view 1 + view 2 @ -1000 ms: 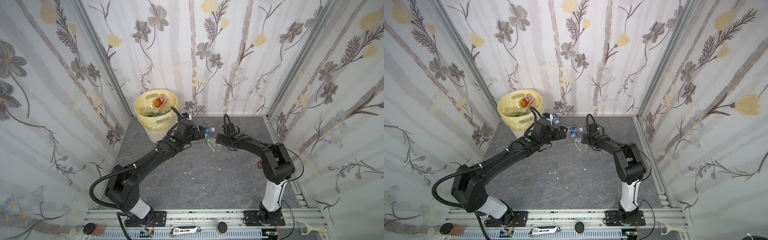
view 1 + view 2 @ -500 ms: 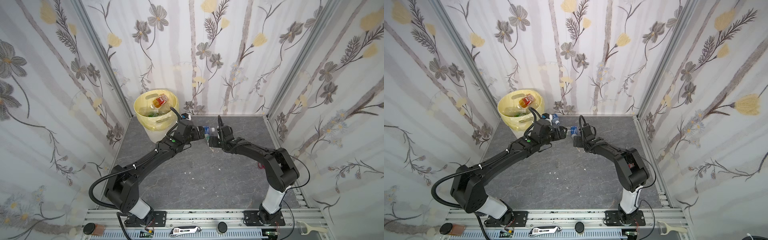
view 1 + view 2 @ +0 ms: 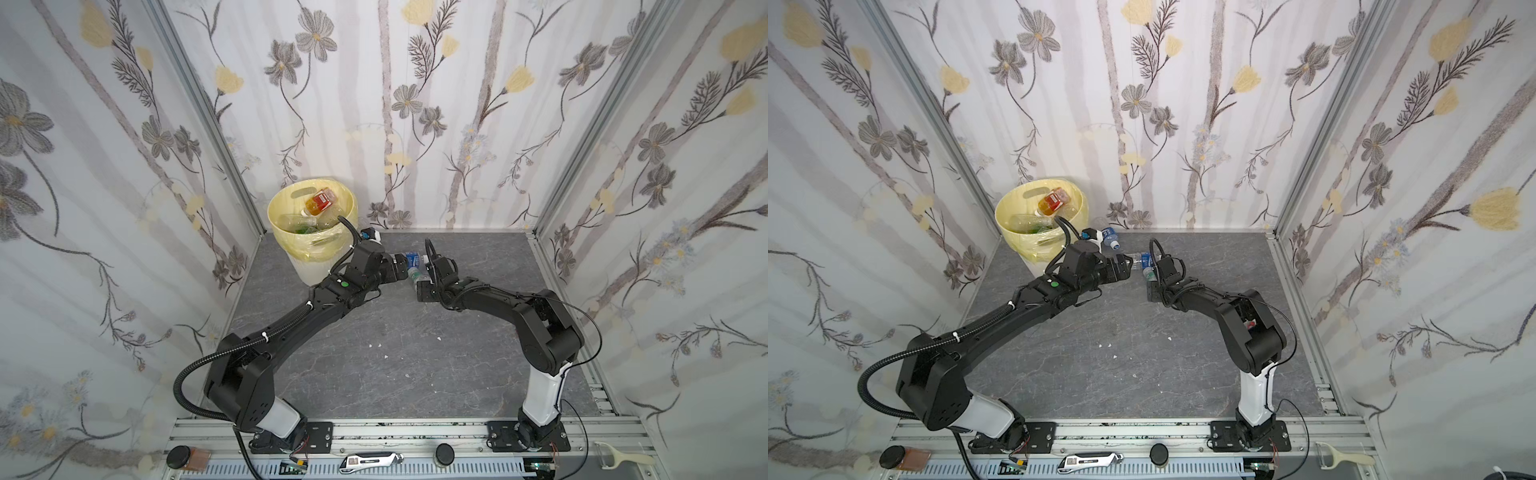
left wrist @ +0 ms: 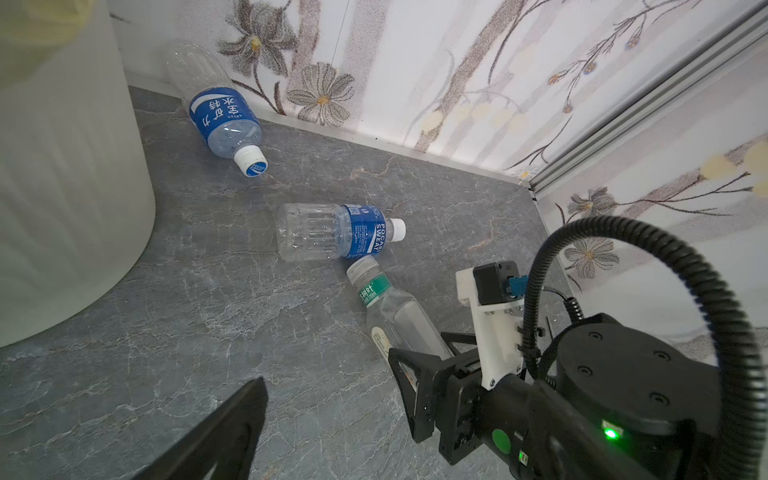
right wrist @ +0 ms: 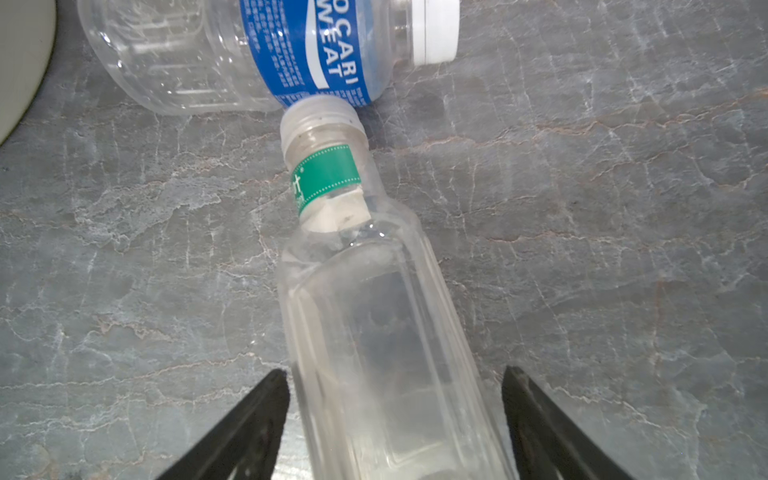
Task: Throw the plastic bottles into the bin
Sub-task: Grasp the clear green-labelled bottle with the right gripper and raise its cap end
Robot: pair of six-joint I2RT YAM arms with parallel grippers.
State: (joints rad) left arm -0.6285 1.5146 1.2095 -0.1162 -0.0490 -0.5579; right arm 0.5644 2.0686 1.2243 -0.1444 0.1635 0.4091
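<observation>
A clear bottle with a green neck label (image 5: 374, 311) lies on the grey floor, its cap touching a Pocari Sweat bottle (image 5: 249, 50). My right gripper (image 5: 395, 372) straddles the green-labelled bottle's body, open, one finger close against it and a gap at the other. Another blue-labelled bottle (image 4: 220, 112) lies by the back wall beside the bin (image 4: 62, 166). In a top view the bin (image 3: 274, 216) holds an orange-red labelled bottle (image 3: 320, 199) and others. My left gripper (image 3: 404, 266) hovers open just left of the bottles, holding nothing; both fingertips show in its wrist view.
The two grippers face each other closely near the back middle of the floor (image 3: 395, 353). Flowered walls close in the back and both sides. Small white scraps (image 3: 378, 345) dot the floor. A folding knife (image 3: 370, 459) and a peeler (image 3: 623, 459) lie on the front rail.
My right arm has reached leftward onto the green-labelled bottle and its jaws have narrowed around it. The left arm has held still, open.
</observation>
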